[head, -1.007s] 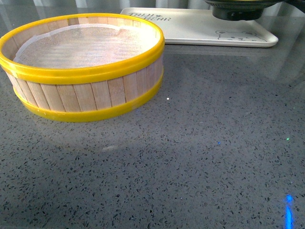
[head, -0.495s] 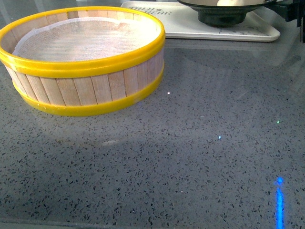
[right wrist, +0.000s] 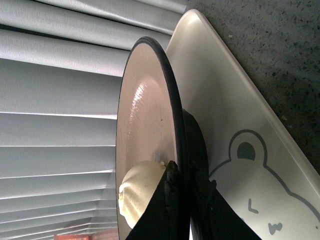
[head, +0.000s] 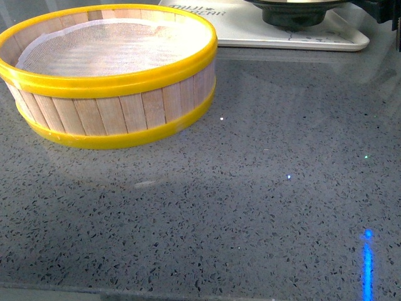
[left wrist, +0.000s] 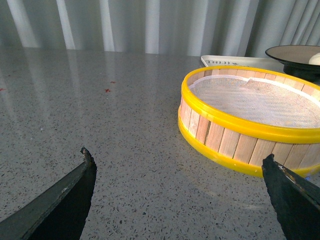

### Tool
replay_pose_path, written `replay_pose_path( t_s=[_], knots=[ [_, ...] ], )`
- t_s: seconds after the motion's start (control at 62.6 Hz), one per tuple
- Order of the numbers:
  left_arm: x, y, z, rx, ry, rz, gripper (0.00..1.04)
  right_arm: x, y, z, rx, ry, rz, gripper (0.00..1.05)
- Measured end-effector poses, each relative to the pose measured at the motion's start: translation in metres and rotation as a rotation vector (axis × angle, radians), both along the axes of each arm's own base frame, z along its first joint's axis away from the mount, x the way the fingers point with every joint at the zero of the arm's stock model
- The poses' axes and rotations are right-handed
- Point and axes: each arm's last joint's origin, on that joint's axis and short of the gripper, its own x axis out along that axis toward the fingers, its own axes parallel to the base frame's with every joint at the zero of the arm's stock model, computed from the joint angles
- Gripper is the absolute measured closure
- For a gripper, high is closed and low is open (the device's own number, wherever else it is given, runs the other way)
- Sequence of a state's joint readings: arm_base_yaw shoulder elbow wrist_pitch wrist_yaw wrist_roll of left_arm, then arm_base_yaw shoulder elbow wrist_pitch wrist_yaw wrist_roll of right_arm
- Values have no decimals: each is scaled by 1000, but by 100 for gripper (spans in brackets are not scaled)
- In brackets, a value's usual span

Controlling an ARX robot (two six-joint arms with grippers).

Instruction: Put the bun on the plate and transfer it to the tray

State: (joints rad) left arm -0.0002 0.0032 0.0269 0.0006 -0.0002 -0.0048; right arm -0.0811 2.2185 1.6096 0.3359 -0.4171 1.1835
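Three views, front: speckled grey countertop (head: 250, 207), steamer basket (head: 119, 116), plate (head: 294, 15) on tray (head: 238, 28), left wrist: left gripper (left wrist: 177, 154) spread wide and empty, steamer basket just ahead, pale curtain (left wrist: 125, 25) behind, right wrist: right gripper (right wrist: 182, 192) pinching plate rim, bun (right wrist: 137, 192) beside its fingertip.

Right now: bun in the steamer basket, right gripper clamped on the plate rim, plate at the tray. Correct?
One error: the bun lies on the plate, not in the basket; the right wrist view shows it. The right gripper does clamp the plate rim at the tray.
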Motion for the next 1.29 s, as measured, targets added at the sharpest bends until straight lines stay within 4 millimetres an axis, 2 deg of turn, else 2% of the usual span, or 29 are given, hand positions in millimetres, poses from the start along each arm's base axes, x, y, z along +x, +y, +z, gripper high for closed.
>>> replay_pose_path(
  t_s=[0.144,0.415,0.719,0.895,0.975,1.183,1.294],
  knots=[
    [0,0,0,0,0,0,7,-3,0,-9,15,27,0,102],
    [0,0,0,0,0,0,7,-4,-2,-11,22,32,3,101],
    [0,0,0,0,0,0,7,-7,-1,-10,45,26,10,55],
    [0,0,0,0,0,0,7,-26,0,2,70,-10,5,20],
    [0,0,0,0,0,0,7,-36,-2,8,71,-11,-14,8],
    [0,0,0,0,0,0,7,-69,-19,22,26,4,-138,9],
    [0,0,0,0,0,0,7,-92,-37,40,-47,-23,-244,9]
  ],
)
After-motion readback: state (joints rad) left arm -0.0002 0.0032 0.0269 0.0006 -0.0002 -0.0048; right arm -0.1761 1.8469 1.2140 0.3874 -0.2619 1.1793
